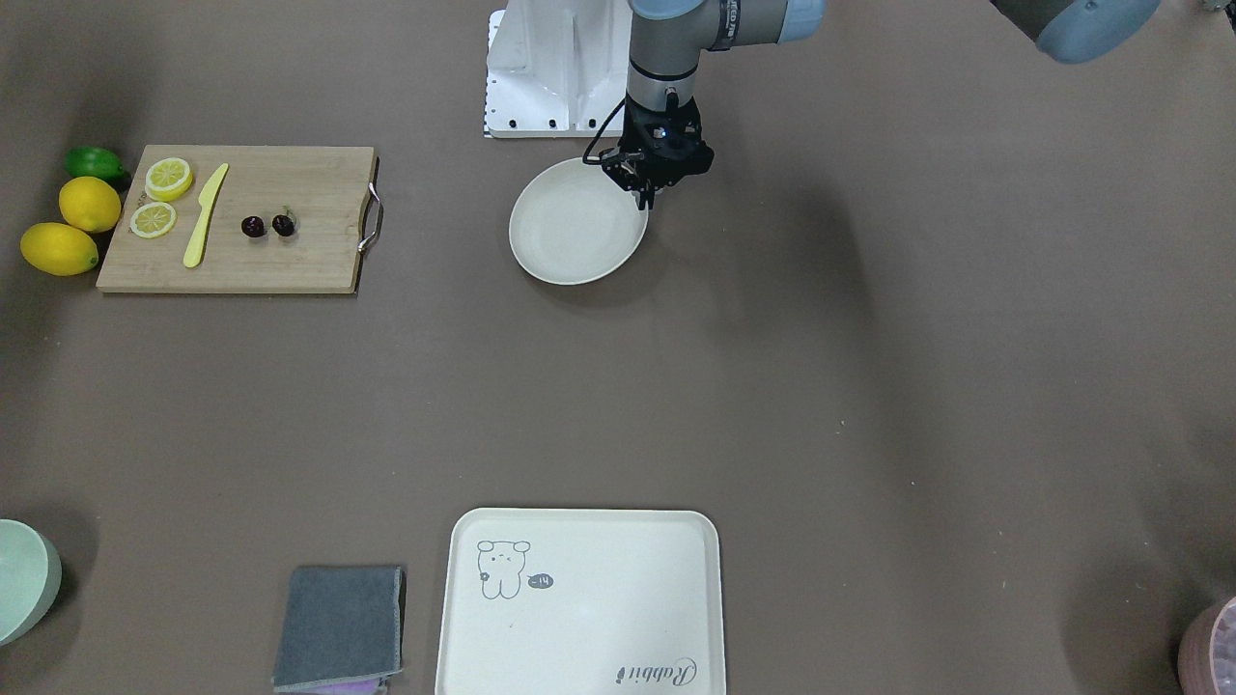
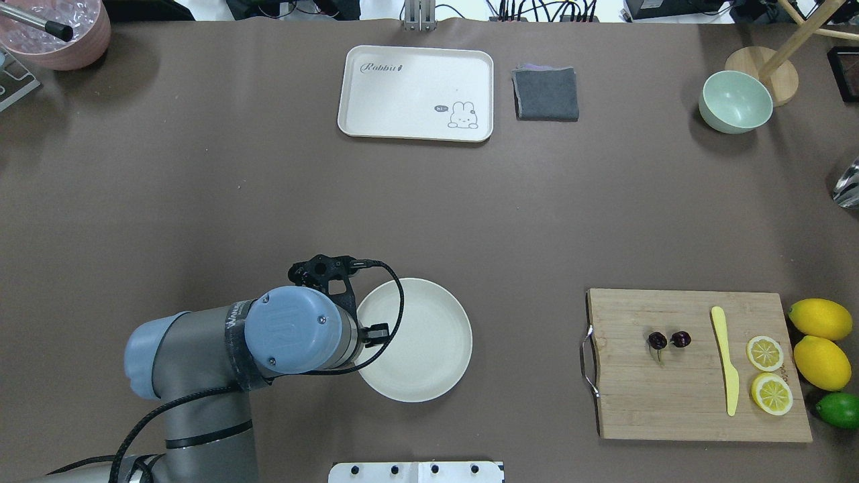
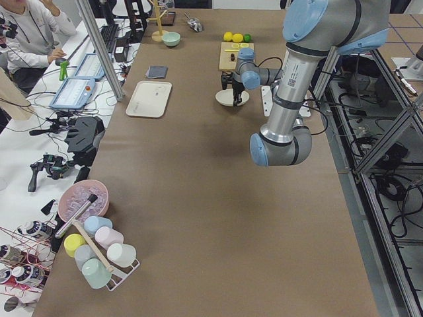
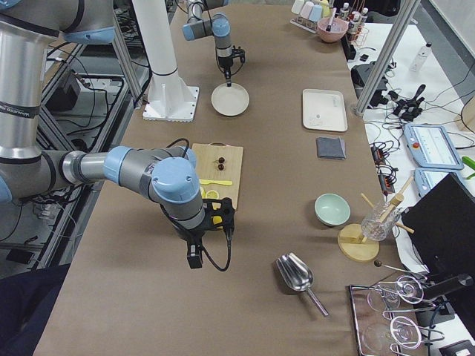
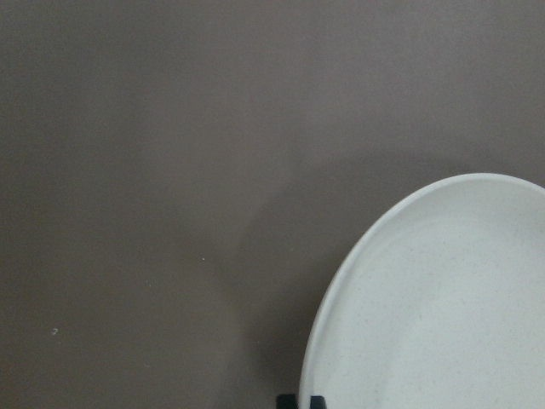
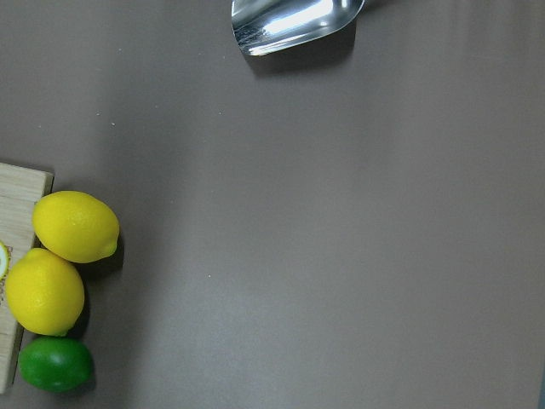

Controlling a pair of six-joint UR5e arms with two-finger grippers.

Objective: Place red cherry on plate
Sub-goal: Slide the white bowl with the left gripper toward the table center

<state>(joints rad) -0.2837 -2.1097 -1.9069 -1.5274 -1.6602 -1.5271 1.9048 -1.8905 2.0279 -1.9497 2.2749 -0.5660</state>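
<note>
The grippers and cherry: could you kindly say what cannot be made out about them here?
- Left gripper: overhead, its wrist hides it; front view, too small to tell if its jaws pinch the plate rim.
- Right gripper: only in the right side view; state unclear.
- Cherry: stem too small.

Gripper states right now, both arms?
Left gripper: shut, tips at the plate rim; whether pinching it is unclear.
Right gripper: cannot tell, seen only from the side camera.
</note>
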